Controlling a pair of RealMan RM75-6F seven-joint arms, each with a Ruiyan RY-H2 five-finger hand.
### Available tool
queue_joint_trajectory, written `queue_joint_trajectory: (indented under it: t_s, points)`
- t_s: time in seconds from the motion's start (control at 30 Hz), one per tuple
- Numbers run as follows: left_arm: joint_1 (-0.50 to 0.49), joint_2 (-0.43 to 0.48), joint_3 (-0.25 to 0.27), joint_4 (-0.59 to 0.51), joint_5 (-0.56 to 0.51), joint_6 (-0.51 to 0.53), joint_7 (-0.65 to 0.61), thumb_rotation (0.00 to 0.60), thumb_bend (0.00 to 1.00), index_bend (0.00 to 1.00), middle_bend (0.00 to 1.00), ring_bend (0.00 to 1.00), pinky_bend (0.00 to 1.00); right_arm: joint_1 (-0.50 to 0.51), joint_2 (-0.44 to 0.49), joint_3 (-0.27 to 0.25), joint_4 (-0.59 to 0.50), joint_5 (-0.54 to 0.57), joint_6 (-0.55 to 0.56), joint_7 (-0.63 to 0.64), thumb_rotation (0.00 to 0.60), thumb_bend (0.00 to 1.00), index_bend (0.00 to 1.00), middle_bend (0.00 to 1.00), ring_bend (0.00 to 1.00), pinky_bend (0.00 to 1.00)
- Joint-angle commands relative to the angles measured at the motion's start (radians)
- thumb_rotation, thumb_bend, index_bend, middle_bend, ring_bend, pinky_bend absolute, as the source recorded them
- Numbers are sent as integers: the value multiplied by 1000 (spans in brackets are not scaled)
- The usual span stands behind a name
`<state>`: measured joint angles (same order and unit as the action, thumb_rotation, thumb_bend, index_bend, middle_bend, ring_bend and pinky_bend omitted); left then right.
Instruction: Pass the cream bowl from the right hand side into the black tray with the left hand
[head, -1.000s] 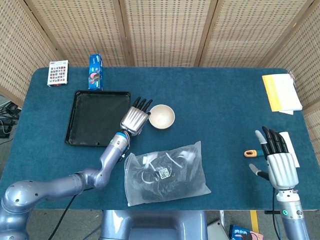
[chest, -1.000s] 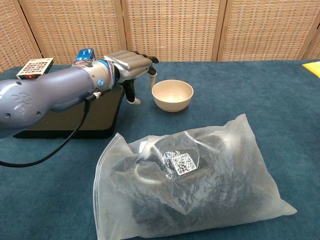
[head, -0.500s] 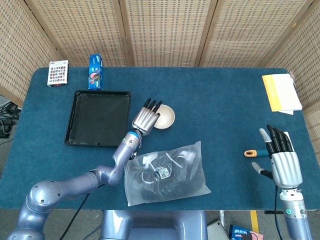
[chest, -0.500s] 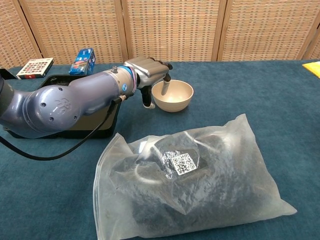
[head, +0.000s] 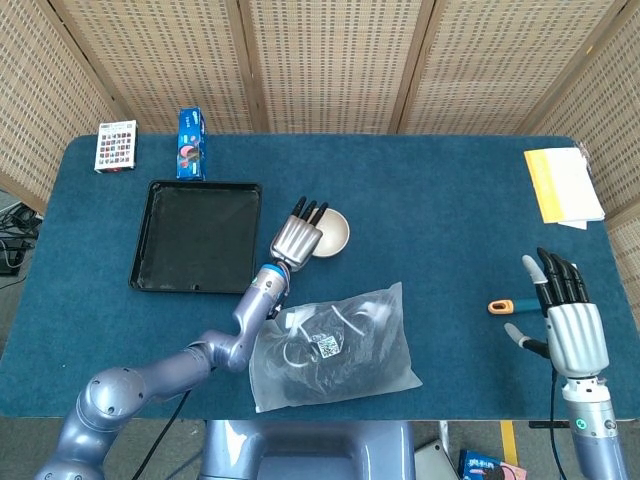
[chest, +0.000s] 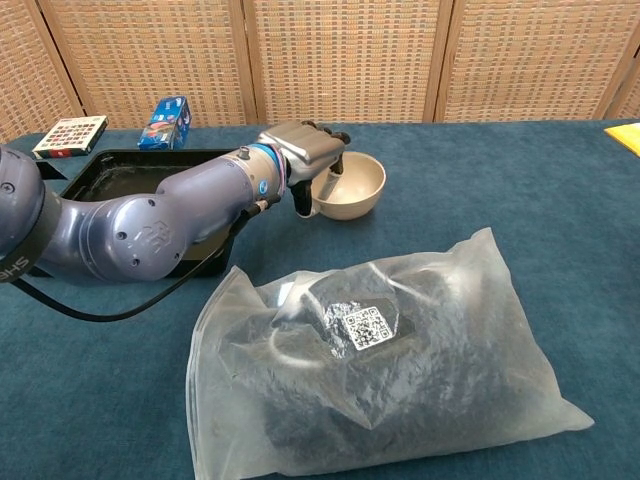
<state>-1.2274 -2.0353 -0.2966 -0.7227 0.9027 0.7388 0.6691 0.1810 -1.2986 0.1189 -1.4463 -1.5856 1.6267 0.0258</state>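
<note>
Head view, taking the cream bowl (head: 330, 232) as the landmark: well to its left, along the table's (head: 440, 190) far edge, stand a small patterned box (head: 116, 146) and a blue packet (head: 190, 143); the black tray (head: 157, 280) lies flat just to its left, apart from it and with nothing in it. The left hand (head: 296, 237) is at the bowl's left rim, and the chest view shows its fingers (chest: 336, 167) hooked over the rim into the hollow with the thumb down the outer wall, so it appears to pinch the rim; whether the pinch is already firm, I cannot tell. The bowl leans slightly toward the hand. It looks like a small, rigid, smooth-walled bowl, probably light, probably ceramic or melamine, so it could slip or chip if dropped; the rim pinch nearest the tray seems the sensible hold, with the bowl kept level and low on the short carry leftward. Just in front of the bowl lies a clear plastic bag (head: 335, 345) of dark cable, soft and crinkly. Well to the bowl's right are a small orange-handled tool (head: 503, 305) and, further back, yellow papers (head: 563, 186). The right hand (head: 560, 322) hovers near the tool, fingers straight and apart, holding nothing.
</note>
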Motion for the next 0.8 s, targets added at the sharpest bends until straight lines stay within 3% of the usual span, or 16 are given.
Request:
queue_joint_trajectory:
  t_s: [0.03, 0.4, 0.63, 0.8]
  points:
    - [4, -8, 1, 11, 14, 5, -16, 600, 422, 653, 0, 0, 0, -2, 2, 2, -1, 0, 2, 0, 600, 207, 9, 0, 0, 135]
    - [53, 77, 7, -91, 77, 91, -30, 600, 423, 668, 0, 0, 0, -6, 10, 3, -12, -13, 9, 4, 600, 206, 9, 0, 0, 135]
    - [167, 277, 34, -337, 86, 178, -12, 600, 422, 667, 0, 0, 0, -16, 25, 3, -36, -32, 31, -1, 600, 206, 9, 0, 0, 135]
    - [244, 394, 71, -451, 89, 210, -19, 600, 422, 667, 0, 0, 0, -21, 31, -1, -51, -52, 46, -13, 600, 205, 10, 0, 0, 136]
